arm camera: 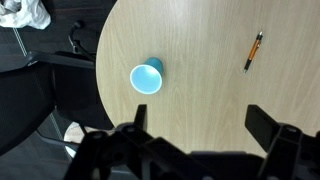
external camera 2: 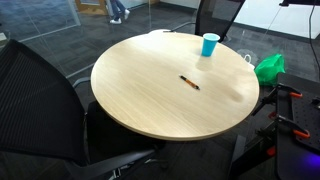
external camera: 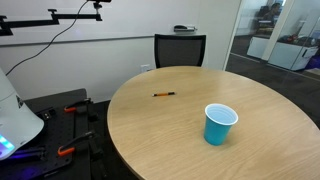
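Observation:
A round wooden table (external camera: 170, 130) (external camera 2: 150, 95) (arm camera: 205, 85) carries a blue paper cup (external camera: 220, 123) (external camera 2: 209, 44) (arm camera: 147, 76), upright and empty. An orange-and-black pen (external camera: 164, 94) (external camera 2: 189, 82) (arm camera: 254, 51) lies flat near the table's middle. In the wrist view my gripper (arm camera: 200, 122) hangs high over the tabletop, open, with only bare wood between its two dark fingers (arm camera: 262, 124). The cup is ahead and to the left of the jaws, the pen ahead and to the right. Neither exterior view shows the gripper itself.
A black office chair (external camera: 180, 48) stands behind the table, and another chair (external camera 2: 40, 100) is close to the near rim. A green bag (external camera 2: 268, 68) sits beside the table. Orange-handled tools (external camera: 70, 110) lie on a black cart. A white cloth (arm camera: 25, 14) lies off the table.

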Robot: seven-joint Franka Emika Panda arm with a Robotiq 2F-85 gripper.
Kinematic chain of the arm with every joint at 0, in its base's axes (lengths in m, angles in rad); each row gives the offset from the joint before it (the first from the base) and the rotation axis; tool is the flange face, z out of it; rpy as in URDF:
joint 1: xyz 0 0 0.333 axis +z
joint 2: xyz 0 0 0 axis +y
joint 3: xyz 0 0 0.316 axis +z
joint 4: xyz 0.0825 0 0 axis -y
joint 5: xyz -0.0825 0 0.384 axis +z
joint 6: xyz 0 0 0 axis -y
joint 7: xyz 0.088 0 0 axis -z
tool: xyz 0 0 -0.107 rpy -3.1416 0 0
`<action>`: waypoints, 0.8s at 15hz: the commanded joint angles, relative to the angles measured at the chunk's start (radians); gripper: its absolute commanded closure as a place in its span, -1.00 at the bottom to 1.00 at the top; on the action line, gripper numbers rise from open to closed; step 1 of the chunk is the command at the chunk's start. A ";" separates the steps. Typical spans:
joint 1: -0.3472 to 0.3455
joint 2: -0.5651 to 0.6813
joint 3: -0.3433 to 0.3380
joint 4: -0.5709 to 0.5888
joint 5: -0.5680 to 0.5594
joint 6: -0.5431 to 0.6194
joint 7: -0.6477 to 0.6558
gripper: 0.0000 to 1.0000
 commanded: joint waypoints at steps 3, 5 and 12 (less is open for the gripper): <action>-0.029 0.087 -0.054 0.022 -0.033 0.077 -0.146 -1.00; -0.040 0.103 -0.071 0.021 -0.032 0.077 -0.180 -1.00; -0.043 0.097 -0.066 0.006 -0.017 0.068 -0.159 -1.00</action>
